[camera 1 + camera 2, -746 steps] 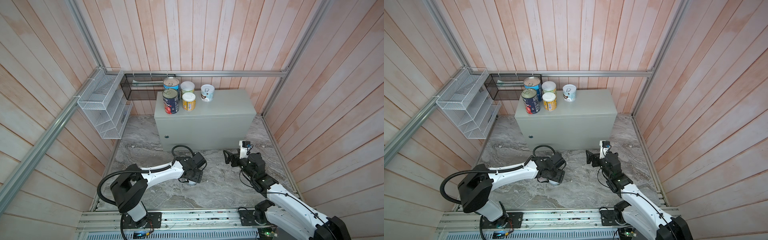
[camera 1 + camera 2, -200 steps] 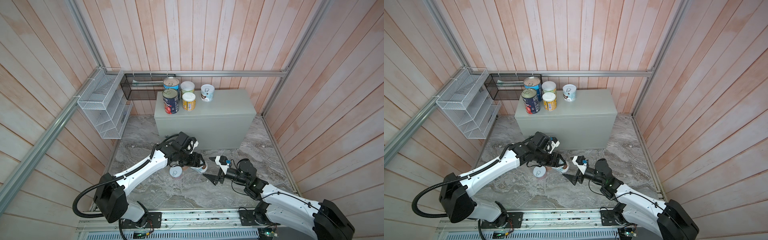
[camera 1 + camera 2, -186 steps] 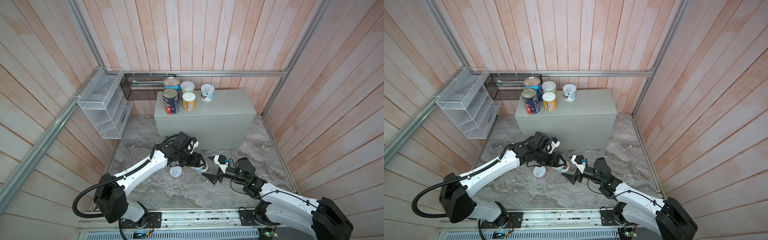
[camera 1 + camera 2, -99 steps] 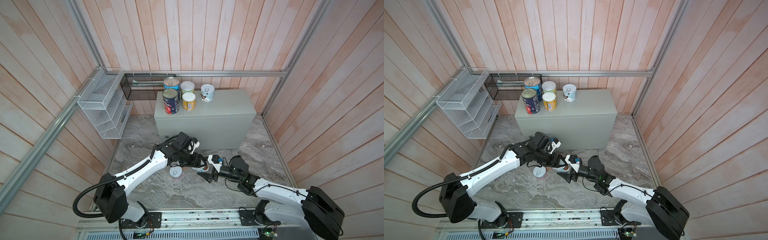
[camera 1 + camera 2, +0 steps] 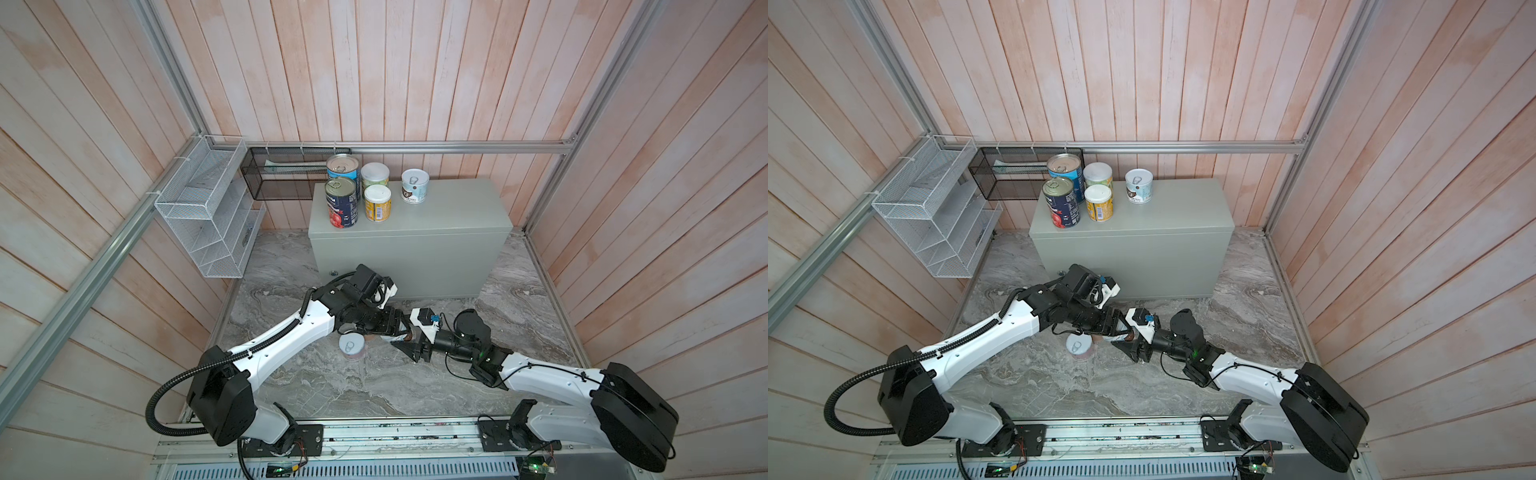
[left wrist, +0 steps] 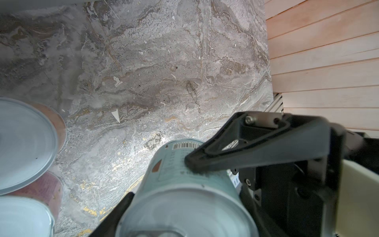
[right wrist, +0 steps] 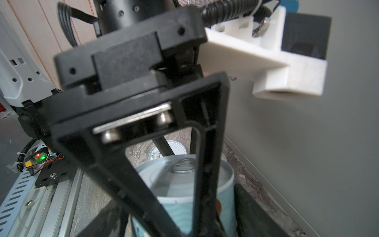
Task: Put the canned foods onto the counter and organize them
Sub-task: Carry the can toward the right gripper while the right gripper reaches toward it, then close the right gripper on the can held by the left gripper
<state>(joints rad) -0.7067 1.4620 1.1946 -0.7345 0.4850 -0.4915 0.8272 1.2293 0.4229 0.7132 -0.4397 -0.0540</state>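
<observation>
A short pale blue pull-tab can (image 6: 184, 180) (image 7: 180, 184) hangs well above the marble floor. My left gripper (image 5: 394, 328) is shut on it, and my right gripper (image 5: 406, 337) (image 7: 180, 215) is part open around the same can from the opposite side. One of the left fingers presses on the can's label. Two more short cans (image 6: 24, 143) (image 6: 22, 217) stand on the floor beside it; one of these cans (image 5: 351, 345) (image 5: 1079, 346) shows in both top views. The counter (image 5: 436, 220) carries a navy can (image 5: 341, 202), a light blue can (image 5: 342, 168), two white-lidded cans (image 5: 377, 202) (image 5: 375, 174) and a short pale can (image 5: 414, 186).
A white wire basket (image 5: 203, 212) hangs on the left wall, with a black mesh basket (image 5: 286, 178) behind the counter's left end. Wooden walls close in three sides. An aluminium rail (image 5: 374, 436) runs along the front. The counter's front face stands close behind both grippers.
My right arm has reached left to the can held by my left gripper, and its jaws have narrowed from wide open but not yet closed on it. The left arm has moved up.
</observation>
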